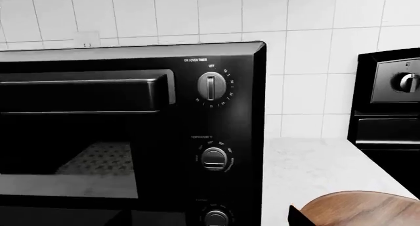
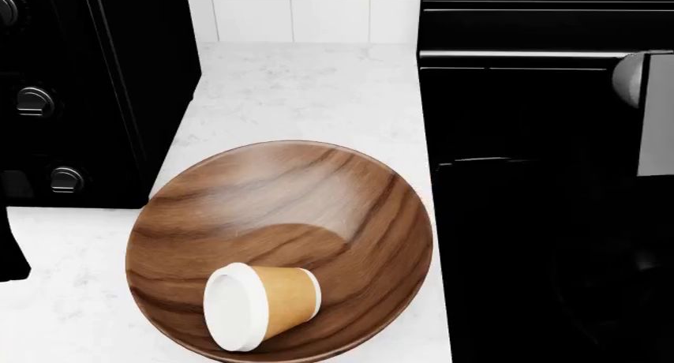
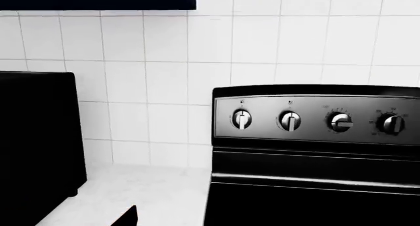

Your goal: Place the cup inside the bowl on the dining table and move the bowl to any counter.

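Observation:
The dark wooden bowl [image 2: 316,213] rests on the white veined counter [image 2: 305,87], between the black oven and the black stove. The tan cup [image 2: 263,304] with its white lid lies on its side inside the bowl, near the bowl's front edge. In the left wrist view, both dark fingertips [image 1: 298,217] of my left gripper show, one in front of the oven and one right beside the bowl's rim [image 1: 361,209]. The right wrist view shows just one dark fingertip [image 3: 125,217] of my right gripper, over the counter [image 3: 144,191] with nothing on it. The dining table is out of view.
A black toaster oven [image 1: 131,137] with knobs stands on the counter at the left, close to the bowl. A black stove [image 3: 315,152] with several knobs borders the counter on the right. White tiled wall [image 2: 305,12] lies behind. A grey part of my right arm [image 2: 645,87] hangs over the stove.

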Available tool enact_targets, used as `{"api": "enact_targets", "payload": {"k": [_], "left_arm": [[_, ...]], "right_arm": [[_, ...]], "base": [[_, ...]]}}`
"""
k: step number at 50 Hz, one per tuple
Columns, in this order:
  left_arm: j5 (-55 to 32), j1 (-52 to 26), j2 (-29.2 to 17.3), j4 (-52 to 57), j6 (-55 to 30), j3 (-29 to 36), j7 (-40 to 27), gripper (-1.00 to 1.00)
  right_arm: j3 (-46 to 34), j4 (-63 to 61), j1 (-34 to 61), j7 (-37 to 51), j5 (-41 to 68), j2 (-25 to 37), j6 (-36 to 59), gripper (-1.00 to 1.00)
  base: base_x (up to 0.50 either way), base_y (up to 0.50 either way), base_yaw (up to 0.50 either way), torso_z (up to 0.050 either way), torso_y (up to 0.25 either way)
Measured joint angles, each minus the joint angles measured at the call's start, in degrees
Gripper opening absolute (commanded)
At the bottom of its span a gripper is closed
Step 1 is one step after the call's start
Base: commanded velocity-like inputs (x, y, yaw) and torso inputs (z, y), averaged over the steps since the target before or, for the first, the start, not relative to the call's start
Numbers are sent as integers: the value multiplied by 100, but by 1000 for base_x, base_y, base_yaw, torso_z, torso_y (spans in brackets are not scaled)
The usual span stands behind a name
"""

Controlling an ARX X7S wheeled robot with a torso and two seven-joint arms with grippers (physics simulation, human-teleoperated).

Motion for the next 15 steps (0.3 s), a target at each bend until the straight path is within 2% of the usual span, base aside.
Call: {"api": "enact_targets", "payload": {"k": [15], "left_arm": [[-1534,-1315,-349,-254,-406,139,-957,100]], "right_arm": [[126,-217,620,196,299,245,227,100]], "base": [[0,0,0,0,0]]}}
